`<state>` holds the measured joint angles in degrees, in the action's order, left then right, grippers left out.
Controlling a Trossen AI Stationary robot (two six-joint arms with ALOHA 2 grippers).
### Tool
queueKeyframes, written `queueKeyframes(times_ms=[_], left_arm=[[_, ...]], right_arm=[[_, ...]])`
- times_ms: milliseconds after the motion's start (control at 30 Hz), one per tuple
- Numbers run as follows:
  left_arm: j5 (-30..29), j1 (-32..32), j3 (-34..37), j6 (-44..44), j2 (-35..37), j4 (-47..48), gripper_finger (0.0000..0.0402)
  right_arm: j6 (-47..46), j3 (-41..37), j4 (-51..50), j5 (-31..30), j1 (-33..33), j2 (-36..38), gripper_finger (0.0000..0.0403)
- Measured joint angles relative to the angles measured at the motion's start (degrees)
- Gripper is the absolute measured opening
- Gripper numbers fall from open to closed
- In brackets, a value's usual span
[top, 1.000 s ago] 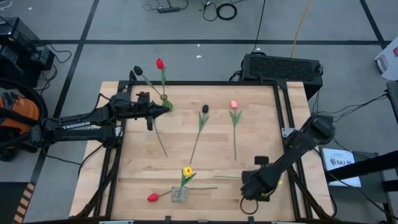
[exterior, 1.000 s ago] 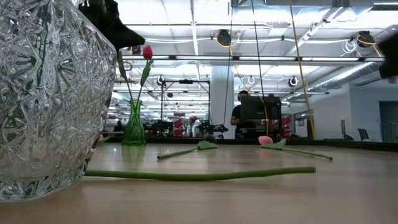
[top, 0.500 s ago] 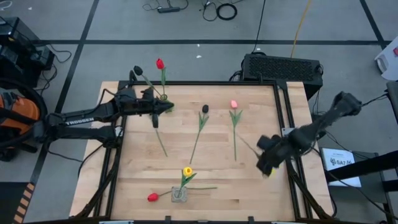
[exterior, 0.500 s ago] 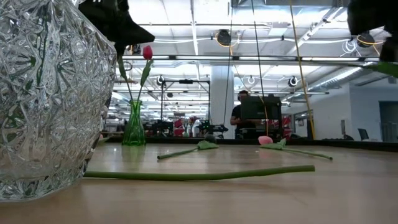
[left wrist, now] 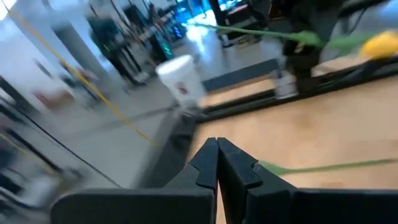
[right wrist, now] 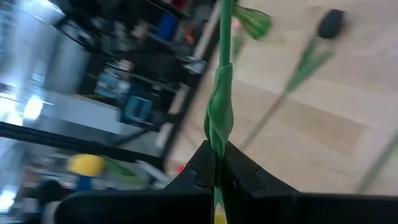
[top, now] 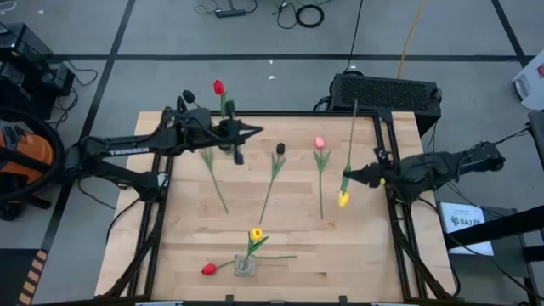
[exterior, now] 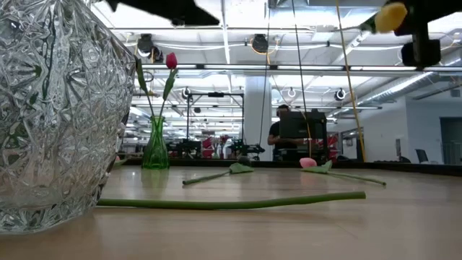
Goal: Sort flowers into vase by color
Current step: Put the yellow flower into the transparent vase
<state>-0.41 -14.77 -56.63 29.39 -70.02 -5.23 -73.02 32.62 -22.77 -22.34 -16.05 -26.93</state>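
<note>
While a second ago the right pincer [top: 350, 176] hung low over the near right corner of the tabletop [top: 374, 246], it has now swung up and out to the right edge, arm stretched nearly level. It is pinched shut on the stem of a yellow tulip [top: 343, 199] — head hanging just below the fingertips, stem running up past the far rail. In the right wrist view the green stem [right wrist: 220, 118] passes straight between the closed fingers.

The left pincer [top: 254, 130] has moved too: earlier it sat by the green vase [top: 225, 136], now it points farther right along the far edge, tips pressed together, holding nothing.

Flowers not held:
- red tulip [top: 218, 87] and a dark tulip [top: 188, 96] stand in the green vase at the far left, behind the left pincer
- dark tulip [top: 280, 149] and pink tulip [top: 320, 143] lie flat mid-tabletop, between the two pincers, stems toward the near edge
- a green stem [top: 214, 183] with leaves lies left of those
- yellow tulip [top: 256, 234] stands in the clear glass vase [top: 245, 266] at the near edge — a red tulip [top: 208, 269] lies just beside it

In the low view a person [exterior: 278, 130] stands far back in the room.
</note>
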Motion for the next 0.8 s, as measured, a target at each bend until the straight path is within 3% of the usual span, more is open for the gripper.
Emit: queueKeyframes(times_ms=[200, 333, 567, 733, 800], left_arm=[[-3.2, 3.2, -9.9, 21.1, -8.1, 0.1, 0.001], [-4.7, 5.3, -14.7, 33.2, -13.1, 0.2, 0.0032], [-6.4, 8.7, -21.9, 52.5, -21.1, -0.9, 0.0119], [-7.4, 10.7, -25.7, 66.4, -26.7, -10.1, 0.0186], [-6.3, 11.2, -27.8, 68.5, -28.5, -9.7, 0.0203]], right_arm=[[-1.0, -0.2, 4.9, 3.6, 3.1, 2.3, 0.0], [-1.1, -0.2, 10.2, 5.1, 4.2, 1.6, 0.0], [-1.3, -0.2, 19.3, 9.7, 5.6, -2.5, 0.0], [-6.3, -0.2, 25.7, 14.5, 6.3, -7.3, 0.0], [-5.9, -0.2, 29.0, 16.4, 6.4, -9.2, 0.0]])
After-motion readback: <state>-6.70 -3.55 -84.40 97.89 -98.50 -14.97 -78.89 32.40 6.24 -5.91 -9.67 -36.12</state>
